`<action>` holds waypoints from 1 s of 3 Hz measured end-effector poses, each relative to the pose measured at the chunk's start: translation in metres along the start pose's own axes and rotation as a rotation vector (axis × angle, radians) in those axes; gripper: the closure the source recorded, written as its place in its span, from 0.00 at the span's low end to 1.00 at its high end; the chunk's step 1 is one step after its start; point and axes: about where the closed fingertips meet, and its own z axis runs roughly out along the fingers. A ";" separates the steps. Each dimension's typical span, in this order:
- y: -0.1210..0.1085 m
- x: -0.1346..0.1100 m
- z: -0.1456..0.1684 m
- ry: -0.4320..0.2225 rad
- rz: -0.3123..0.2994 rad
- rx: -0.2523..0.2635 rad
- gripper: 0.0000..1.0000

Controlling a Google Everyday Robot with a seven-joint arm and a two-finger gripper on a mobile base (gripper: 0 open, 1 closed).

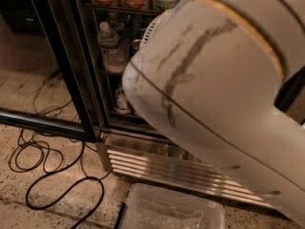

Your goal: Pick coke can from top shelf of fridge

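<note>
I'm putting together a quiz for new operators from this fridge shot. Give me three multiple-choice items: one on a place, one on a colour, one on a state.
1. Where does the clear plastic tub lie?
A. on the floor before the fridge
B. on a rack
C. on top of the arm

2. What colour is the cable on the floor?
A. white
B. black
C. orange

3. What about the gripper?
A. it grips a bottle
B. it is out of view
C. it rests on the floor

Answers:
1. A: the tub sits below the fridge's ribbed steel base.
2. B: dark loops lie on speckled flooring.
3. B: only the white arm shows, filling the right side.
</note>
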 end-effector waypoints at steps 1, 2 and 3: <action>0.010 0.000 -0.013 -0.007 -0.022 -0.026 1.00; 0.010 0.012 -0.035 0.010 0.017 -0.051 1.00; 0.008 0.019 -0.040 0.030 0.046 -0.061 1.00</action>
